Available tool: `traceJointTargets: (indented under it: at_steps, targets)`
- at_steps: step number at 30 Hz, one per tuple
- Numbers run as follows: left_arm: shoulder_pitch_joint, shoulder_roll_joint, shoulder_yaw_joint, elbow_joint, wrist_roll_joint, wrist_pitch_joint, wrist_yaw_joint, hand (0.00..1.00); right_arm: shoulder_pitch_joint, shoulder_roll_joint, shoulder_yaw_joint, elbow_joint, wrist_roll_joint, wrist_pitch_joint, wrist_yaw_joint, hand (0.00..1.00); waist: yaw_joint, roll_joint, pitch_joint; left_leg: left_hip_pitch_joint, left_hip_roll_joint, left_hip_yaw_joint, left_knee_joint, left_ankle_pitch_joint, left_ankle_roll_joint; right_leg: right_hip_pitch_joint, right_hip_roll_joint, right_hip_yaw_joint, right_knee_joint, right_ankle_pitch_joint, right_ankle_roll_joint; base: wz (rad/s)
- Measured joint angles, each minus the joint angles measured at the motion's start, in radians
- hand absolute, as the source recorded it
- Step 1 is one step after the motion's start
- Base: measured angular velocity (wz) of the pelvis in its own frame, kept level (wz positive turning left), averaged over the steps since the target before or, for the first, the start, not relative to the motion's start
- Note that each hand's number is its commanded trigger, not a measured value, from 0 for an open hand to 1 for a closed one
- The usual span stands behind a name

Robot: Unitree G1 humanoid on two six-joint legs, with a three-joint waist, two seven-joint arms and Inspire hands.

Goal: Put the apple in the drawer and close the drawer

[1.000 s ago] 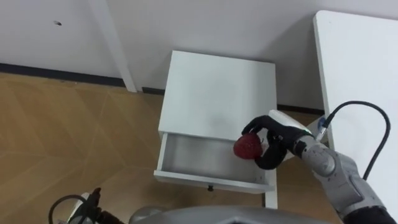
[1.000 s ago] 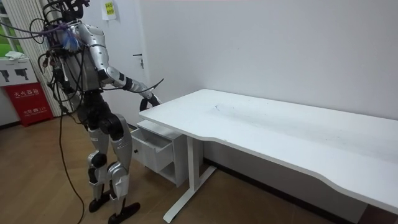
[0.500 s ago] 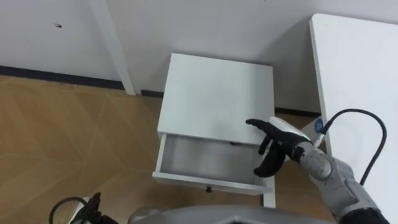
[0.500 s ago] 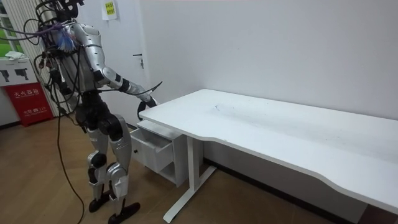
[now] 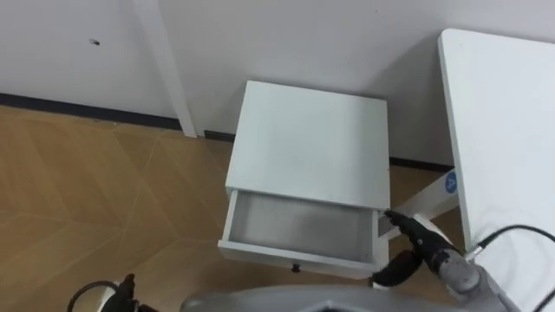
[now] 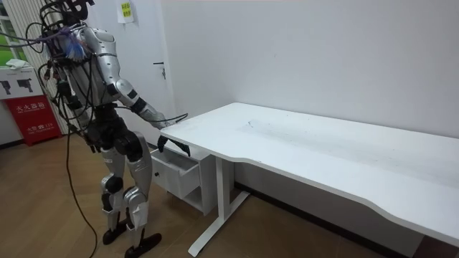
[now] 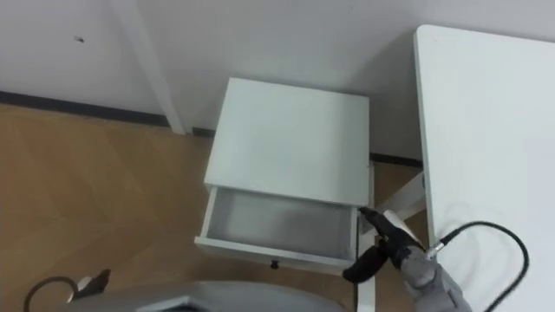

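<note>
Drawer (image 5: 299,227), open at the cabinet's (image 5: 312,139) six o'clock, is flanked at its four o'clock corner by the empty, loosely spread right hand (image 5: 423,244); closing by a front push is judged due, though where the apple lies cannot be told.

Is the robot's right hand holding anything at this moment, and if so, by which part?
Nothing is held. The right hand is open, with its fingers spread, close to the right front corner of the open drawer.

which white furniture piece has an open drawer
The small white cabinet by the wall, its drawer pulled out beside the right hand; the large white desk shows none.
</note>
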Motion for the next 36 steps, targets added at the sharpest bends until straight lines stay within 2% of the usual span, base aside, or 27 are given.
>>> traceJointTargets:
  at_steps: [2, 3, 4, 5, 6, 7, 8, 9, 10, 11, 12, 13, 15, 17, 18, 19, 20, 22, 23, 25, 26, 28, 29, 30, 31, 33, 36]
  targets:
    - [-0.001, -0.01, 0.008, 0.0, 0.011, 0.0, 0.009, 0.0, -0.001, -0.005, -0.031, 0.038, -0.048, -0.006, -0.041, 0.0, -0.022, 0.007, -0.0018, -0.013, -0.012, -0.01, 0.024, -0.015, 0.014, -0.005, -0.018, -0.009, 0.04, -0.02, 0.017, 0.45]
    - [0.002, -0.016, 0.008, 0.001, 0.021, 0.005, 0.013, 0.0, -0.003, -0.014, -0.048, 0.066, -0.076, -0.002, -0.072, 0.0, -0.029, 0.012, -0.0042, -0.015, -0.024, -0.008, 0.043, -0.027, 0.027, -0.019, -0.041, -0.014, 0.096, -0.041, 0.032, 0.43]
    - [0.001, -0.022, 0.008, 0.011, 0.021, 0.012, 0.013, 0.0, -0.003, -0.026, -0.076, 0.089, -0.093, 0.016, -0.096, 0.0, -0.035, 0.025, -0.0109, -0.024, -0.033, -0.008, 0.067, -0.04, 0.044, -0.052, -0.068, -0.029, 0.187, -0.055, 0.047, 0.39]
    - [-0.002, -0.024, 0.006, 0.014, 0.019, 0.017, 0.013, 0.0, -0.004, -0.033, -0.086, 0.106, -0.101, 0.027, -0.108, 0.0, -0.037, 0.032, -0.0129, -0.026, -0.037, -0.009, 0.074, -0.043, 0.05, -0.083, -0.083, -0.028, 0.26, -0.056, 0.049, 0.42]
    - [-0.005, -0.022, 0.003, 0.015, 0.017, 0.023, 0.01, 0.0, 0.004, -0.039, -0.103, 0.136, -0.101, 0.049, -0.126, 0.0, -0.041, 0.039, -0.0126, -0.026, -0.047, -0.002, 0.087, -0.043, 0.065, -0.162, -0.121, -0.025, 0.44, -0.045, 0.048, 0.5]
    - [-0.006, -0.015, -0.001, 0.014, 0.019, 0.023, 0.009, 0.0, 0.02, -0.039, -0.118, 0.168, -0.1, 0.074, -0.13, 0.0, -0.056, 0.044, -0.0126, -0.021, -0.063, 0.008, 0.109, -0.049, 0.085, -0.249, -0.16, -0.001, 0.606, 0.012, 0.042, 0.5]
    - [-0.004, -0.014, -0.002, 0.014, 0.018, 0.024, 0.008, 0.0, 0.022, -0.039, -0.119, 0.19, -0.1, 0.087, -0.13, 0.0, -0.061, 0.051, -0.0126, -0.016, -0.066, 0.013, 0.115, -0.051, 0.095, -0.297, -0.171, 0.024, 0.693, 0.068, 0.039, 0.15]
    - [-0.003, -0.013, -0.009, 0.015, 0.018, 0.025, 0.006, 0.0, 0.024, -0.037, -0.124, 0.213, -0.097, 0.114, -0.124, 0.0, -0.057, 0.078, -0.0115, -0.024, -0.065, 0.023, 0.131, -0.057, 0.116, -0.41, -0.168, 0.092, 0.836, 0.208, 0.043, -0.33]
    - [-0.008, -0.005, -0.012, 0.015, 0.013, 0.025, 0.004, 0.0, 0.024, -0.026, -0.124, 0.232, -0.097, 0.119, -0.121, 0.0, -0.067, 0.094, -0.0053, -0.06, -0.063, 0.044, 0.17, -0.07, 0.136, -0.572, -0.167, 0.134, 1.096, 0.244, 0.023, -0.46]
    - [-0.014, -0.001, -0.014, 0.016, 0.008, 0.026, 0.004, 0.0, 0.026, -0.021, -0.123, 0.237, -0.097, 0.118, -0.114, 0.0, -0.076, 0.099, 0.0024, -0.078, -0.061, 0.049, 0.189, -0.074, 0.143, -0.658, -0.163, 0.145, 1.262, 0.22, 0.011, -0.29]
    - [-0.03, -0.001, -0.021, 0.024, -0.006, 0.028, 0.003, 0.0, 0.035, -0.019, -0.121, 0.259, -0.091, 0.108, -0.102, 0.0, -0.091, 0.124, 0.0079, -0.109, -0.049, 0.05, 0.219, -0.078, 0.149, -0.799, -0.151, 0.143, 1.52, 0.166, 0.001, -0.11]
    - [-0.053, 0.001, -0.035, 0.045, -0.006, 0.031, -0.004, 0.0, 0.049, -0.017, -0.119, 0.279, -0.064, 0.113, -0.091, 0.0, -0.099, 0.139, 0.0121, -0.127, -0.038, 0.05, 0.228, -0.083, 0.156, -0.91, -0.134, 0.132, 1.696, 0.126, 0.003, 0.0]
    - [-0.077, 0.006, -0.038, 0.059, -0.005, 0.046, -0.007, 0.0, 0.06, -0.01, -0.111, 0.295, -0.036, 0.131, -0.078, 0.0, -0.121, 0.144, 0.0168, -0.151, -0.038, 0.046, 0.254, -0.094, 0.168, -0.999, -0.136, 0.133, 1.8, 0.093, 0.005, 0.03]
    - [-0.077, 0.008, -0.04, 0.057, -0.003, 0.054, -0.007, 0.0, 0.066, -0.01, -0.104, 0.297, 0.03, 0.15, -0.08, 0.0, -0.128, 0.14, 0.0161, -0.152, -0.038, 0.044, 0.27, -0.11, 0.167, -0.973, -0.147, 0.139, 1.717, 0.084, 0.007, 0.08]
    - [-0.073, 0.01, -0.04, 0.051, -0.003, 0.057, -0.007, 0.0, 0.066, -0.01, -0.104, 0.299, 0.07, 0.158, -0.084, 0.0, -0.128, 0.14, 0.0179, -0.15, -0.039, 0.042, 0.272, -0.112, 0.168, -0.893, -0.163, 0.129, 1.558, 0.084, 0.01, 0.08]
    - [-0.051, 0.015, -0.04, 0.042, -0.004, 0.059, -0.007, 0.0, 0.064, -0.01, -0.103, 0.298, 0.105, 0.164, -0.084, 0.0, -0.126, 0.126, 0.0171, -0.148, -0.04, 0.042, 0.271, -0.112, 0.167, -0.783, -0.169, 0.112, 1.328, 0.079, 0.026, 0.04]
    - [-0.039, 0.018, -0.04, 0.037, -0.004, 0.06, -0.007, 0.0, 0.061, -0.009, -0.103, 0.299, 0.119, 0.168, -0.084, 0.0, -0.124, 0.12, 0.0176, -0.148, -0.041, 0.039, 0.27, -0.114, 0.163, -0.72, -0.167, 0.102, 1.207, 0.075, 0.032, 0.0]
    - [-0.009, 0.031, -0.039, 0.036, -0.004, 0.078, -0.006, 0.0, 0.061, -0.007, -0.091, 0.298, 0.133, 0.177, -0.086, 0.0, -0.105, 0.083, 0.0167, -0.138, -0.049, 0.036, 0.241, -0.105, 0.126, -0.457, -0.135, 0.068, 0.732, 0.058, 0.056, -0.1]
    - [-0.006, 0.033, -0.04, 0.037, -0.004, 0.084, -0.005, 0.0, 0.059, -0.005, -0.091, 0.298, 0.132, 0.177, -0.086, 0.0, -0.097, 0.077, 0.0154, -0.13, -0.054, 0.036, 0.22, -0.096, 0.11, -0.403, -0.121, 0.073, 0.633, 0.052, 0.059, -0.11]
    - [-0.005, 0.032, -0.04, 0.031, -0.004, 0.09, -0.002, 0.0, 0.044, -0.004, -0.093, 0.298, 0.118, 0.176, -0.091, 0.0, -0.078, 0.049, 0.007, -0.11, -0.056, 0.042, 0.134, -0.057, 0.05, -0.25, -0.071, 0.081, 0.323, 0.038, 0.065, -0.12]
    - [-0.005, 0.032, -0.04, 0.025, -0.004, 0.091, -0.001, 0.0, 0.039, -0.004, -0.093, 0.298, 0.114, 0.175, -0.094, 0.0, -0.07, 0.043, 0.006, -0.108, -0.055, 0.044, 0.121, -0.05, 0.044, -0.223, -0.062, 0.083, 0.265, 0.038, 0.065, -0.22]
    - [-0.007, 0.03, -0.051, 0.013, -0.011, 0.091, 0.016, 0.0, 0.007, -0.004, -0.092, 0.299, 0.105, 0.172, -0.108, 0.0, -0.052, 0.015, 0.004, -0.09, -0.056, 0.075, 0.088, -0.037, 0.056, -0.138, -0.044, 0.092, 0.093, 0.05, 0.061, -0.31]
    - [-0.008, 0.027, -0.051, 0.014, -0.021, 0.091, 0.02, 0.0, -0.003, -0.004, -0.092, 0.299, 0.105, 0.167, -0.114, 0.0, -0.05, 0.012, 0.0044, -0.083, -0.057, 0.081, 0.082, -0.037, 0.056, -0.122, -0.039, 0.1, 0.07, 0.065, 0.059, -0.33]
    - [-0.013, 0.025, -0.051, 0.016, -0.028, 0.089, 0.021, 0.0, -0.021, -0.004, -0.091, 0.3, 0.098, 0.157, -0.119, 0.0, -0.047, 0.007, 0.0047, -0.07, -0.057, 0.089, 0.07, -0.037, 0.056, -0.095, -0.026, 0.114, 0.037, 0.098, 0.052, -0.27]
    - [-0.022, 0.024, -0.051, 0.02, -0.033, 0.086, 0.023, 0.0, -0.033, -0.004, -0.089, 0.309, 0.091, 0.142, -0.12, 0.0, -0.046, 0.007, 0.0041, -0.055, -0.058, 0.09, 0.055, -0.038, 0.055, -0.074, -0.018, 0.105, 0.011, 0.106, 0.051, -0.24]
    - [-0.041, 0.023, -0.049, 0.037, -0.033, 0.081, 0.036, 0.0, -0.049, 0.0, -0.075, 0.328, 0.091, 0.124, -0.125, 0.0, -0.044, 0.007, 0.0039, -0.038, -0.057, 0.091, 0.032, -0.036, 0.048, -0.057, -0.016, 0.106, -0.012, 0.101, 0.052, -0.1]
    - [-0.057, 0.014, -0.044, 0.04, -0.023, 0.081, 0.038, 0.0, -0.066, 0.015, -0.076, 0.353, 0.092, 0.109, -0.125, 0.0, -0.039, 0.004, 0.0038, -0.022, -0.056, 0.098, 0.008, -0.014, 0.035, -0.046, -0.013, 0.105, -0.023, 0.078, 0.045, -0.06]
